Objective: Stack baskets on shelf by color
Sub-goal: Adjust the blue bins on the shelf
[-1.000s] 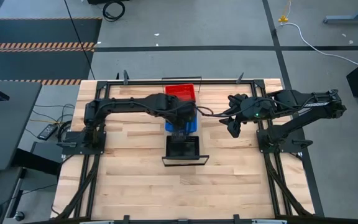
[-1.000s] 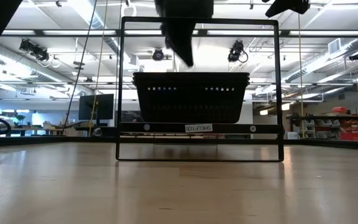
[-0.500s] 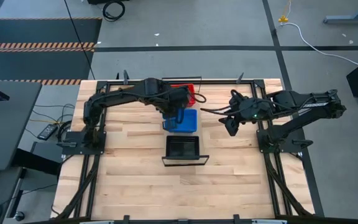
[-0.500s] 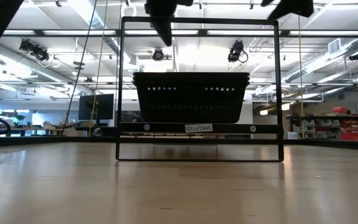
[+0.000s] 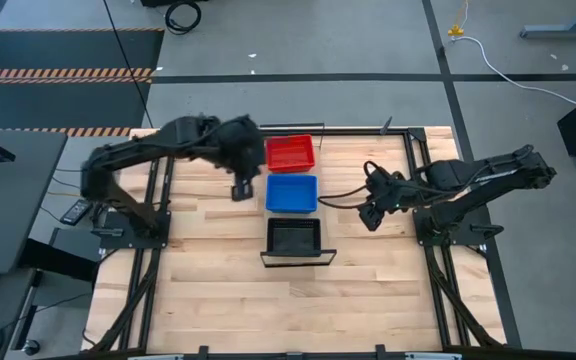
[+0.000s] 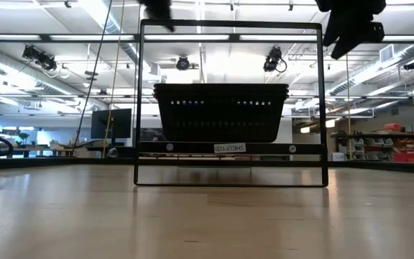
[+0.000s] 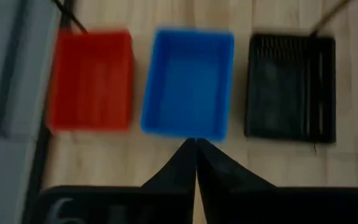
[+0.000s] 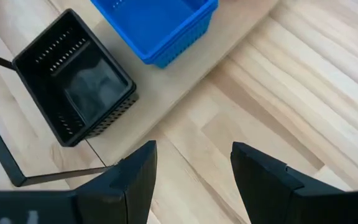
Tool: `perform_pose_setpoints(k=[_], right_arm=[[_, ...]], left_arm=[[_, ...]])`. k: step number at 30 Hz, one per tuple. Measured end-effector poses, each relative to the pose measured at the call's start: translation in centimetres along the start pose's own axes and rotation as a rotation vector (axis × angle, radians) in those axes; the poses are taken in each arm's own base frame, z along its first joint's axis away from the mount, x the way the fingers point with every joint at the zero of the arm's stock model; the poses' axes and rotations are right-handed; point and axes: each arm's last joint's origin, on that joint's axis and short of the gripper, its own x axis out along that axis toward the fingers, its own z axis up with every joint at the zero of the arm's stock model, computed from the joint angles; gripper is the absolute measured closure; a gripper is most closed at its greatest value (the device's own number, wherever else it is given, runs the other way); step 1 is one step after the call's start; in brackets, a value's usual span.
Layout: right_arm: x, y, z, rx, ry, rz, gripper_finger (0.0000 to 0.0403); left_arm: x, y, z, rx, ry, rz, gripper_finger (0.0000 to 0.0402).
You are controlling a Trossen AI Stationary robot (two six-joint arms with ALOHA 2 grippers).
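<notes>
Three baskets, red, blue, black, line up; left gripper closed, right gripper spread.

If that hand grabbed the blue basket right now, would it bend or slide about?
The blue basket looks like thin moulded plastic with mesh sides, so it is probably light and holds its shape, flexing a little at the rim. It appears empty, so it should lift easily. Resting flat on the smooth wooden shelf, it would likely slide rather than tip if pushed.

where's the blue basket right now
In the high view the blue basket sits mid-table, between the red basket and the black basket.
</notes>
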Motion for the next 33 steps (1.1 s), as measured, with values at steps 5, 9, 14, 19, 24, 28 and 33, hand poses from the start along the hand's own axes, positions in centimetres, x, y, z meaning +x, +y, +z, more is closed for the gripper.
perform_pose_setpoints(k=[5, 9, 14, 19, 24, 28, 33], right_arm=[[0.1, 0.1, 0.6, 0.032, -0.053, 0.014, 0.0192], [0.9, -0.3, 1.8, 0.069, -0.091, -0.013, 0.0193], [3.5, -0.4, 3.7, -0.052, -0.004, 0.022, 0.0197], [6.3, -0.3, 4.7, -0.173, 0.084, 0.057, 0.0204], [8.9, 0.0, 6.2, -0.249, 0.062, 0.109, 0.0214], [11.3, -0.5, 7.0, -0.218, 0.095, 0.116, 0.022], [13.6, -1.3, 7.3, -0.243, 0.162, 0.091, 0.0222]], left_arm=[[2.3, -0.8, -4.2, -0.114, 0.047, -0.009, 0.0392], [4.8, -1.3, -6.2, -0.214, 0.047, -0.006, 0.0388], [7.2, -1.8, -7.7, -0.162, 0.07, -0.035, 0.0389], [8.2, -1.6, -8.8, -0.056, 0.107, -0.05, 0.0393], [9.4, -1.4, -9.0, -0.04, 0.045, -0.06, 0.0386], [10.5, -1.5, -9.5, -0.046, 0.009, -0.059, 0.0388], [11.5, -1.7, -10.7, -0.048, 0.039, -0.059, 0.0393]])
